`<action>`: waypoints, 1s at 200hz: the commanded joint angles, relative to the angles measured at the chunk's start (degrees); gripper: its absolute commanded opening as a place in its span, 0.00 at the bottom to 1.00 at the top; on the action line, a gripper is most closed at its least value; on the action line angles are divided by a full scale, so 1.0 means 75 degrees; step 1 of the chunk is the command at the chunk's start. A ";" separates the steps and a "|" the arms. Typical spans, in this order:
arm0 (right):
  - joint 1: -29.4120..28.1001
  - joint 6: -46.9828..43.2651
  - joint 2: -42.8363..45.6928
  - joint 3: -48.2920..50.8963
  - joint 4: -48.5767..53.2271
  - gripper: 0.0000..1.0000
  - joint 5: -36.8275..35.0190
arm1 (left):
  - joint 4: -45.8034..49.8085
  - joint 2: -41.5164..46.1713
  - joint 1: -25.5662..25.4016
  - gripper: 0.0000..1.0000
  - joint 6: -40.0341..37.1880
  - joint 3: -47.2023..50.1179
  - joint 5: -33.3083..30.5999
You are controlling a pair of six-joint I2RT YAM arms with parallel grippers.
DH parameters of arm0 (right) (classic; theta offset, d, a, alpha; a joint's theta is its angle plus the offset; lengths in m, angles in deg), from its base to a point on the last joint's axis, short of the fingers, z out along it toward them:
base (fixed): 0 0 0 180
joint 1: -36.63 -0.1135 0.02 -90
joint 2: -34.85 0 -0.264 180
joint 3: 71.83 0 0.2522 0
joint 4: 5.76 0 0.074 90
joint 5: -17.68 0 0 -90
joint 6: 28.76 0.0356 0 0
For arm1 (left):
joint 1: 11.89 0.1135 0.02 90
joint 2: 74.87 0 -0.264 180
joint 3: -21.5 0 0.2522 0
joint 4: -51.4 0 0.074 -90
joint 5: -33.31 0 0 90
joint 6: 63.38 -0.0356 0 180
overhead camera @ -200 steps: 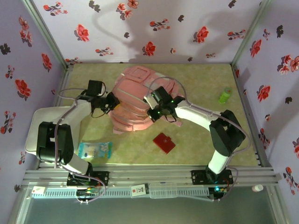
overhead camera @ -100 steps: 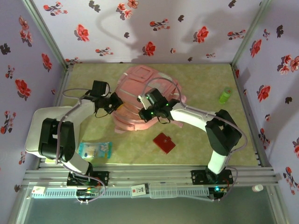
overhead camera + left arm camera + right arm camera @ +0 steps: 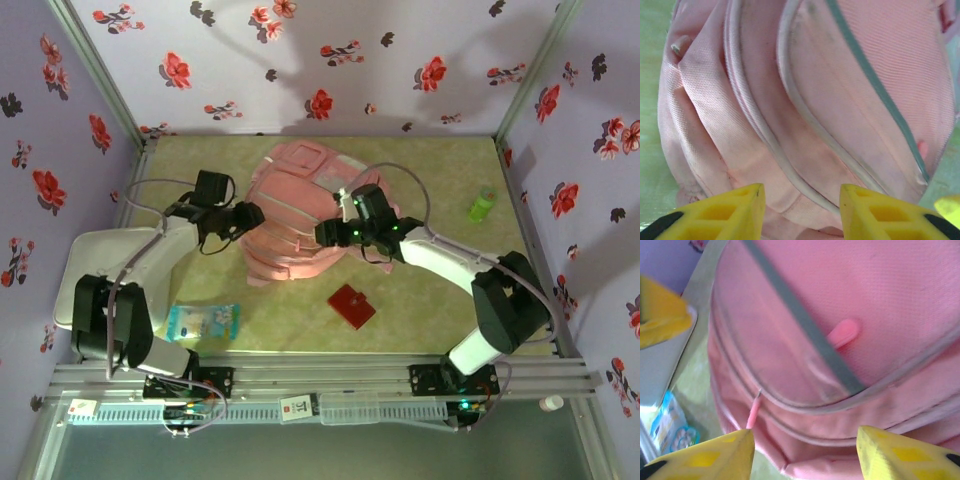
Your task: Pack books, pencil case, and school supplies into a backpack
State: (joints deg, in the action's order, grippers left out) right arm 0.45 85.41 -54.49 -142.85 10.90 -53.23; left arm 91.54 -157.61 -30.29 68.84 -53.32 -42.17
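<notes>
The surface (image 3: 440, 180), a pale green-beige top, is enclosed by flowered walls on three sides.

The backpack (image 3: 300, 215), pale pink and soft, is found lying about midway between the left and right edges, somewhat nearer the far edge than the near one. Its panels and grey-edged zip lines are seen close up from the left wrist (image 3: 850, 100) and the right wrist (image 3: 850, 300). A pink zip pull (image 3: 842, 334) is noted lying on the upper panel beside a grey zip line. A second, thinner pull (image 3: 754, 412) is noted lower down, at a seam.

The left end effector (image 3: 250, 215) is positioned at the backpack's left side. Its yellow fingers (image 3: 735, 210) are seen parted with a clear gap, and nothing is gripped between them (image 3: 801, 200). Pink fabric lies just beyond the tips; contact cannot be confirmed.

The right end effector (image 3: 330, 232) is positioned over the backpack's right half. Its jaws are spread wide (image 3: 806, 440) and no item is held; the backpack lies beyond the tips.

The blue-and-white packet (image 3: 203, 322) is recorded flat on the surface towards the near left corner, well apart from the backpack. It is also glimpsed from the right wrist (image 3: 667, 425).

The red square piece (image 3: 351, 305) is recorded flat on the surface, near the near edge and apart from the backpack.

A small green object (image 3: 482, 204) is noted close to the right edge, untouched.
</notes>
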 commanded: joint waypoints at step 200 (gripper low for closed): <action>0.0459 0.4050 -0.1326 -0.0220 -0.1523 0.37 -0.0722 | 0.2415 -0.2250 -0.3664 0.31 -0.1535 -0.2656 -0.3749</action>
State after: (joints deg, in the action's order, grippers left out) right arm 3.31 114.46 -62.87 -143.04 1.21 -58.58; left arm 105.59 -172.64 -56.86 59.55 -71.03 -67.06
